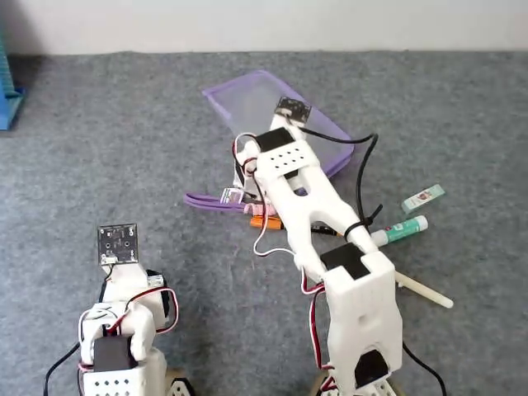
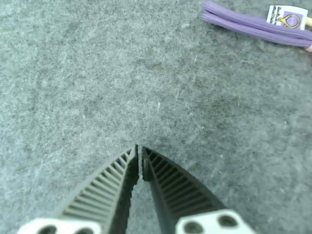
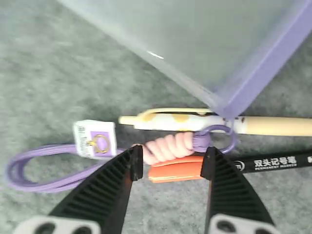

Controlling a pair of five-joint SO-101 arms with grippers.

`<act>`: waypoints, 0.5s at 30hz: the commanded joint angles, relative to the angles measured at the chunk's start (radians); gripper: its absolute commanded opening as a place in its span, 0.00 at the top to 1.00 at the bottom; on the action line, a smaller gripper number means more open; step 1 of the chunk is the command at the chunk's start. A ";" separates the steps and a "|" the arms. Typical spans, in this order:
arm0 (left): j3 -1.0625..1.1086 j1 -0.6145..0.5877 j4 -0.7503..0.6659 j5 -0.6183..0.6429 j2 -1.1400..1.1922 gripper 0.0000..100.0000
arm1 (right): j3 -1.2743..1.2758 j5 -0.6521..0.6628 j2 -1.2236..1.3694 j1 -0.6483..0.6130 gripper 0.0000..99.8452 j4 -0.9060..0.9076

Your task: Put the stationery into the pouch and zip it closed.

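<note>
Stationery (image 3: 175, 173), between spread right jaws, beside pouch (image 3: 195, 44)

Your right gripper (image 3: 170, 163) stood open, one finger on each side of a pink coil (image 3: 168, 146) and the orange piece (image 3: 174, 172) against it. Just past the coil lay a cream spotted pen (image 3: 273, 126), meeting the purple pouch (image 3: 204, 44) at its corner. A black marker (image 3: 278, 162) lay beside the coil. A purple strap (image 3: 39, 168) with a tag (image 3: 95, 139) trailed away from the coil over grey carpet (image 3: 44, 73).

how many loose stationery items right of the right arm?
3: green-white box, teal-white tube beside it, cream stick by the right arm; others may hide under it.
</note>
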 commanded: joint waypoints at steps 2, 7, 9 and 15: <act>-0.019 0.000 0.006 0.009 -0.017 0.99 | -0.052 -0.009 0.002 -0.015 0.80 -0.028; -0.019 0.000 0.006 0.009 -0.017 0.99 | -0.058 -0.009 0.077 -0.028 0.80 -0.036; -0.019 0.000 0.006 0.009 -0.017 0.99 | -0.069 -0.006 0.116 -0.025 0.80 -0.038; -0.019 0.000 0.006 0.009 -0.017 0.99 | -0.127 -0.005 0.185 -0.002 0.84 -0.021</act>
